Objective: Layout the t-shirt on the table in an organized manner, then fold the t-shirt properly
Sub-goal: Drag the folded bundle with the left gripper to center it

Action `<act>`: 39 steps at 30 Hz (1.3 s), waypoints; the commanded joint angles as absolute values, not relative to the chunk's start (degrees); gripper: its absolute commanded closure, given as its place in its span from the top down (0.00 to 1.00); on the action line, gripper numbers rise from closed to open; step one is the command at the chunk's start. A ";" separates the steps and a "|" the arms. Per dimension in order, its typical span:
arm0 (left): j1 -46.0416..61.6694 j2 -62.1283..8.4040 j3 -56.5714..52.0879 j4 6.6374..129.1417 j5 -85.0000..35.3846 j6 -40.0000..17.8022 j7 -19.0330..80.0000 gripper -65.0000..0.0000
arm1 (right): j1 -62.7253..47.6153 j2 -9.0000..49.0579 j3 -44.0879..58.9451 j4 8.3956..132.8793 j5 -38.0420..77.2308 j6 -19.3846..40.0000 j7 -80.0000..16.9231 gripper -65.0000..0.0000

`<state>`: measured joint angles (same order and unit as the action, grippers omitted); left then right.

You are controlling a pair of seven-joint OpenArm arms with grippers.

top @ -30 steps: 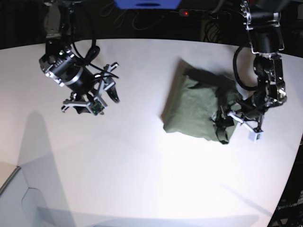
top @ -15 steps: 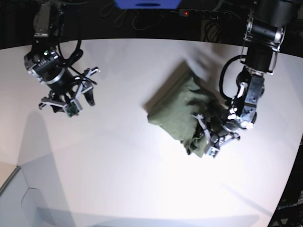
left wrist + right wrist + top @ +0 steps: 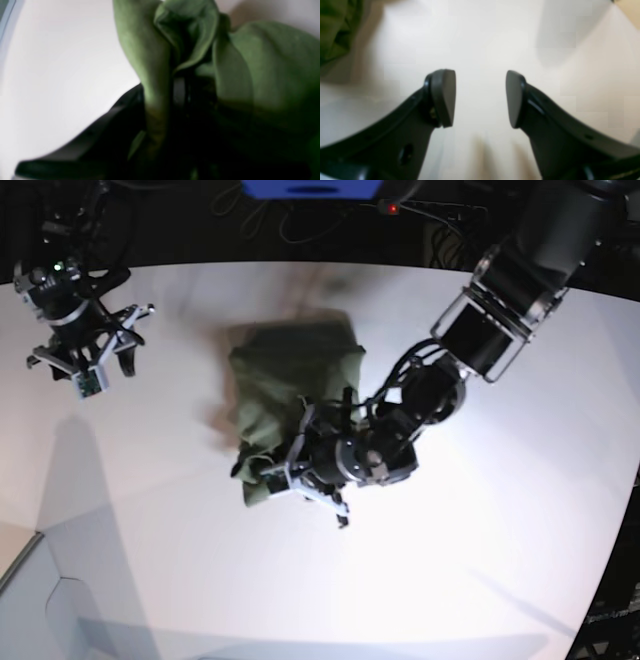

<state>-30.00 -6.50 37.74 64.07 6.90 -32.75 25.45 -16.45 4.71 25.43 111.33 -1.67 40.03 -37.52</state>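
Note:
The olive-green t-shirt (image 3: 290,375) lies folded in a compact bundle near the middle of the white table (image 3: 450,580). My left gripper (image 3: 292,475) is at the bundle's near edge, shut on a fold of the shirt. In the left wrist view the green cloth (image 3: 262,65) fills the middle and right of the frame and a fold runs down between the dark fingers (image 3: 178,92). My right gripper (image 3: 100,365) hovers open and empty at the table's far left. Its two pads (image 3: 443,97) stand wide apart over bare table (image 3: 480,37). A bit of the shirt (image 3: 335,27) shows at the upper left there.
Cables and a blue object (image 3: 310,188) sit beyond the table's back edge. The table's curved edge (image 3: 610,550) runs down the right side. A pale panel (image 3: 20,580) sits at the lower left corner.
My left arm has dragged the folded shirt leftward from the table's right side to its middle. My right arm has drawn back toward the far left, still open.

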 commanded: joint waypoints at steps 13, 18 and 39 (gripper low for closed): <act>-31.69 -1.54 37.49 60.18 14.46 -32.13 23.87 0.15 | -18.15 4.88 27.38 112.75 -0.92 40.00 -36.18 0.50; -31.69 -1.54 37.32 60.70 14.46 -31.87 23.60 0.48 | -18.15 4.88 27.21 112.75 -0.92 40.00 -36.18 0.50; -32.48 -4.62 23.87 75.56 14.46 -32.04 23.87 0.65 | -17.54 3.03 25.80 112.75 -0.92 40.00 -36.09 0.50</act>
